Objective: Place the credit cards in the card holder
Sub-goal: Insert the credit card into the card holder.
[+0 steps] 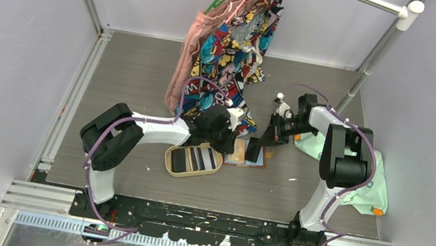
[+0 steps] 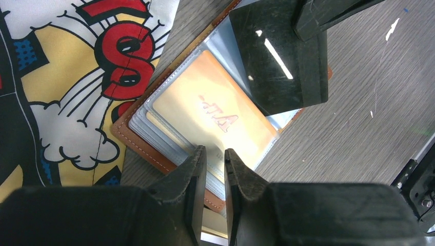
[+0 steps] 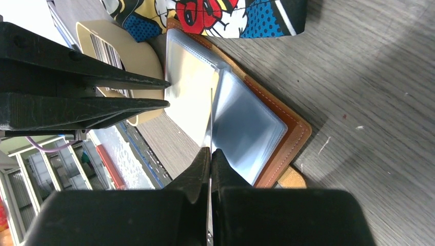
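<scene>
The tan-brown card holder lies open on the table, its clear sleeves up. A yellow-orange card sits inside one sleeve. My right gripper is shut on a black credit card, seen edge-on in the right wrist view, and holds it upright over the sleeves. My left gripper stands at the holder's near edge with its jaws a narrow gap apart and nothing between them. Several cards of different colours stand in a row in the oval tray.
The oval light-wood tray sits left of the holder, under my left arm. A comic-print cloth and a pink garment hang at the back and reach the table by the holder. A mint cloth lies at the right.
</scene>
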